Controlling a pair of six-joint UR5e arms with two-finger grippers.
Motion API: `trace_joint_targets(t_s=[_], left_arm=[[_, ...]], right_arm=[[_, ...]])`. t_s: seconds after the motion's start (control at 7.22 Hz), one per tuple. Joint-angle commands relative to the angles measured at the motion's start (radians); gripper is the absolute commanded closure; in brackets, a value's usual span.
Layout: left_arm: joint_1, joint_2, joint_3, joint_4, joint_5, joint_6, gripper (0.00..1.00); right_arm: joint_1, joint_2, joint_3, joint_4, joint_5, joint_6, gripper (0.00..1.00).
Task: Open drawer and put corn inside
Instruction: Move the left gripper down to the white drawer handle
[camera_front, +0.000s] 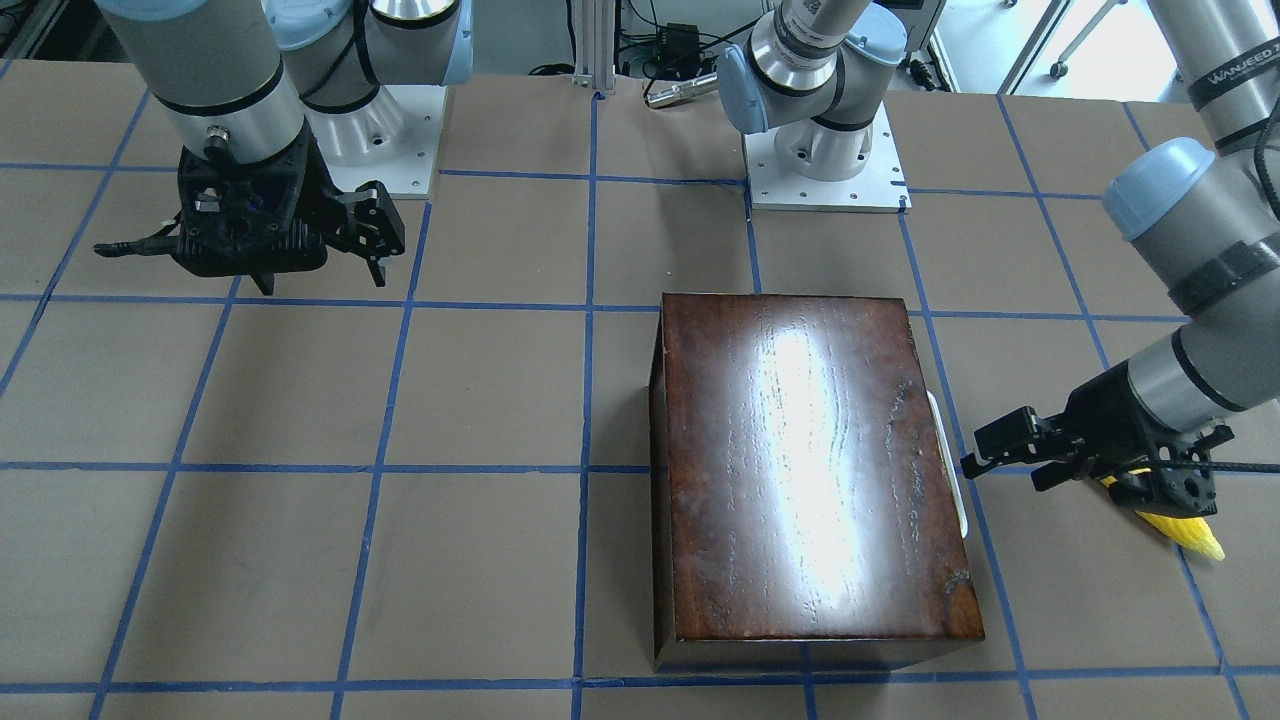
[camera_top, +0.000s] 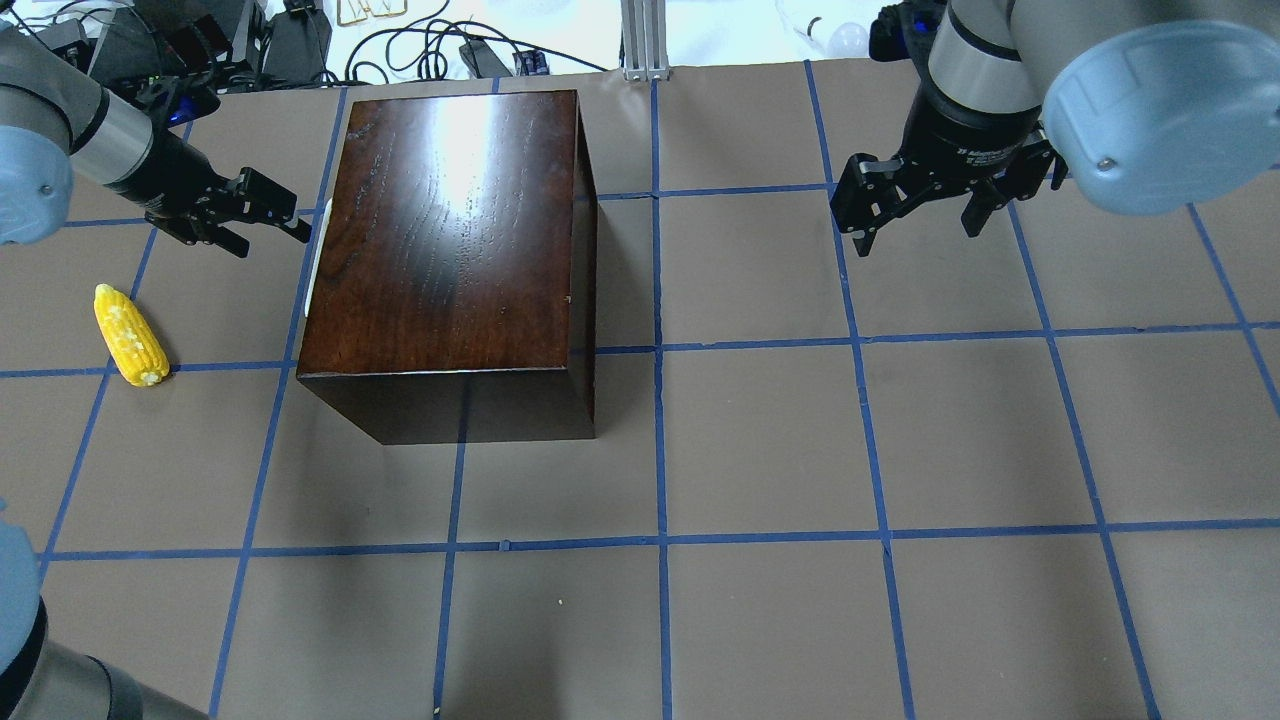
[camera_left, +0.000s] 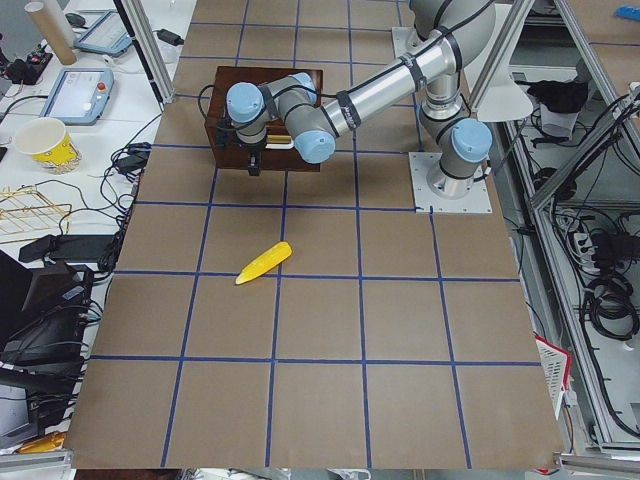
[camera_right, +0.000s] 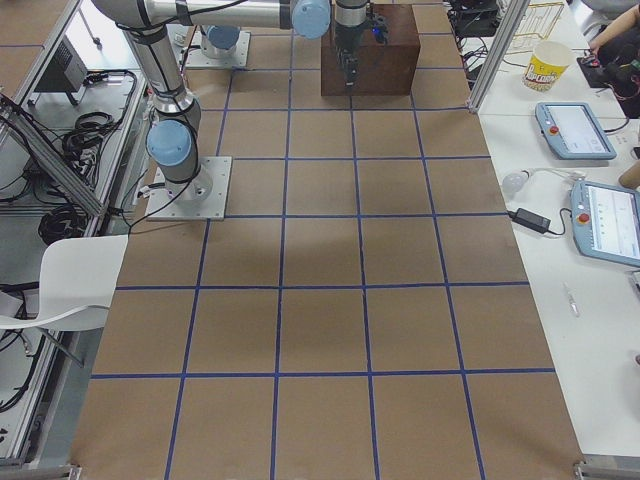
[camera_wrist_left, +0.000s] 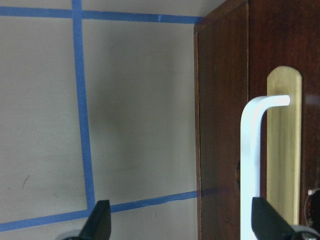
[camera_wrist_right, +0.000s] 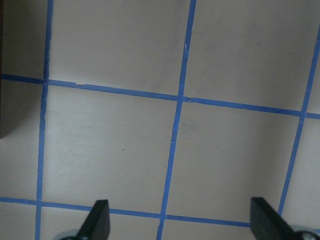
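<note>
The glossy dark-brown box (camera_top: 450, 230) stands left of the table's middle, and also shows in the front view (camera_front: 810, 470). Its drawer is shut. The drawer's dark front panel (camera_wrist_left: 220, 125) and white curved handle (camera_wrist_left: 250, 165) face my left arm; the handle also shows as a thin strip from overhead (camera_top: 316, 250). My left gripper (camera_top: 272, 235) is open and empty, just short of the handle (camera_front: 947, 460), which lines up near one fingertip (camera_wrist_left: 265, 222). The yellow corn (camera_top: 130, 335) lies on the table beside that gripper. My right gripper (camera_top: 918, 232) hangs open and empty above bare table, far from the box.
The brown table carries a grid of blue tape lines (camera_top: 660, 350). The two arm base plates (camera_front: 825, 180) (camera_front: 385, 160) sit at the robot's edge. Cables and gear (camera_top: 420, 50) lie beyond the far edge. A paper cup (camera_left: 45, 145) and tablets stand on the side bench.
</note>
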Motion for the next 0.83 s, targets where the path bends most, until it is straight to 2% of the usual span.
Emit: trace_joint_targets(t_s=[0.0, 0.69], left_arm=[[-0.003, -0.016, -0.002, 0.001, -0.078, 0.010, 0.00], [-0.002, -0.047, -0.007, 0.001, -0.077, 0.034, 0.00]], right_arm=[[-0.003, 0.000, 0.000, 0.000, 0.000, 0.000, 0.00], [-0.003, 0.000, 0.002, 0.000, 0.000, 0.000, 0.00]])
